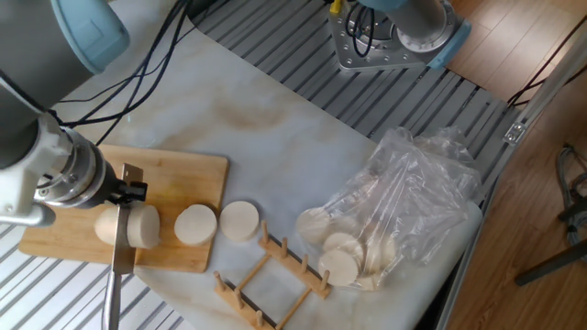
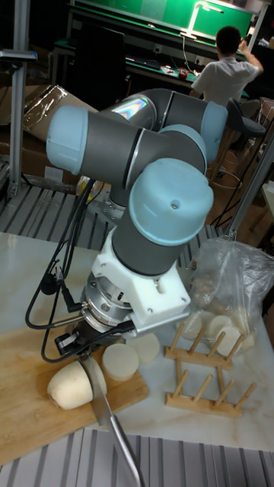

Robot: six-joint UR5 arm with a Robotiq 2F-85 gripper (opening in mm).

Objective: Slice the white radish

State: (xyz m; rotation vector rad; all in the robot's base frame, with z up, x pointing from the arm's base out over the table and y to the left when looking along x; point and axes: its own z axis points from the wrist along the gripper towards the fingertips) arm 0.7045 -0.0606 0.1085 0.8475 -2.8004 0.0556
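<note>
Resting near the cutting board's (image 1: pixel 183 174) front edge, white radish (image 1: pixel 128 225) under knife (image 1: pixel 121 240).

Wooden board (image 1: pixel 188 174) — smooth radish (image 1: pixel 138 226).

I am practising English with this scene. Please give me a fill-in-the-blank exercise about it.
1. The white radish lies on the wooden ____ board.
2. The gripper holds a ____ across the radish.
3. Pale round slices lie inside a clear plastic ____.
4. The wooden rack stands between the board and the ____.

Missing words: cutting; knife; bag; bag
</note>
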